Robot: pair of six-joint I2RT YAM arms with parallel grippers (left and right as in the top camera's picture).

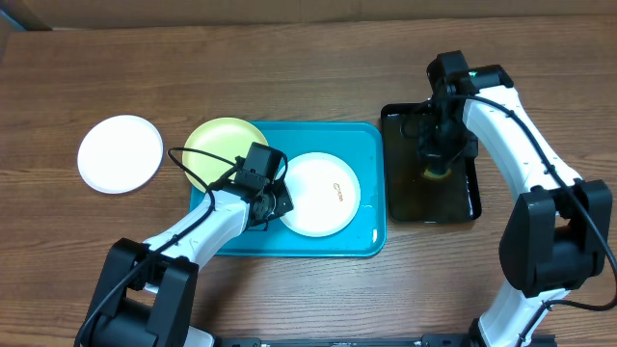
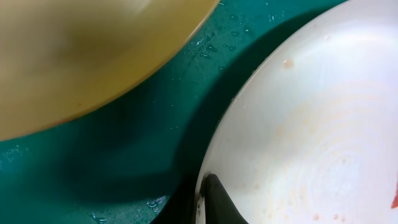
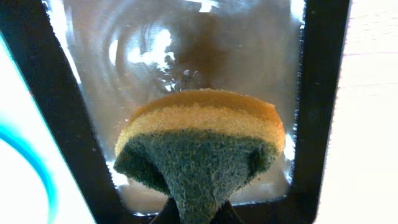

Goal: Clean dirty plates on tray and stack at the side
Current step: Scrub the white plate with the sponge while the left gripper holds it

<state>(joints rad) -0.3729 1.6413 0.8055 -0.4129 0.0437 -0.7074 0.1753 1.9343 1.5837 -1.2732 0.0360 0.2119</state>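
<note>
A white plate (image 1: pixel 326 193) with a small orange smear lies on the right half of the turquoise tray (image 1: pixel 371 145). My left gripper (image 1: pixel 274 203) is shut on its left rim. In the left wrist view one dark finger (image 2: pixel 217 202) lies on top of the white plate (image 2: pixel 311 124) at its edge; the other finger shows just outside the rim. A pale yellow-green plate (image 1: pixel 220 145) sits on the tray's left half, overhanging its far-left corner. Another white plate (image 1: pixel 120 154) rests on the table to the left. My right gripper (image 1: pixel 436 164) is shut on a yellow-and-green sponge (image 3: pixel 199 149).
A black tray (image 1: pixel 463 207) holding brownish water stands right of the turquoise tray, and the sponge hangs over it. Water droplets speckle the turquoise tray (image 2: pixel 143 143) between the two plates. The yellow-green plate (image 2: pixel 81 56) lies close to my left gripper.
</note>
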